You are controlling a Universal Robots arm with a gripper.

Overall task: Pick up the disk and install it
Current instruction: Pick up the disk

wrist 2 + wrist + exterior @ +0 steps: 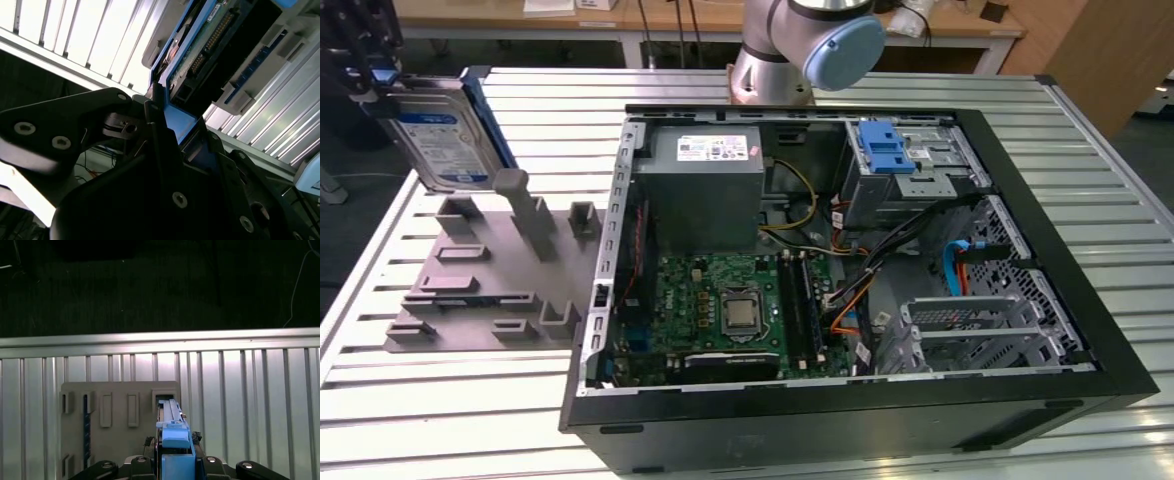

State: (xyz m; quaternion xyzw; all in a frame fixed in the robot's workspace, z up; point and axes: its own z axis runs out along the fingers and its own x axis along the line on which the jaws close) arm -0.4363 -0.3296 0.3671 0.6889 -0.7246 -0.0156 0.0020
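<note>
Clamping upright flat silver disk (443, 140), blue plastic bracket (175, 462), black gripper (374, 82)

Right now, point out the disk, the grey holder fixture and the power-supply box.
disk (443, 145): exterior view, on its white-and-blue label.
grey holder fixture (460, 322): exterior view, on its flat base.
power-supply box (707, 200): exterior view, on its bare grey side.

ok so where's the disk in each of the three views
Exterior view: disk upright at the exterior view's upper left, above the grey fixture.
First wrist view: disk edge-on, blue bracket toward the camera, over that fixture.
Second wrist view: disk close up, circuit-board side showing.
Shared landmark: the slatted metal table.
</note>
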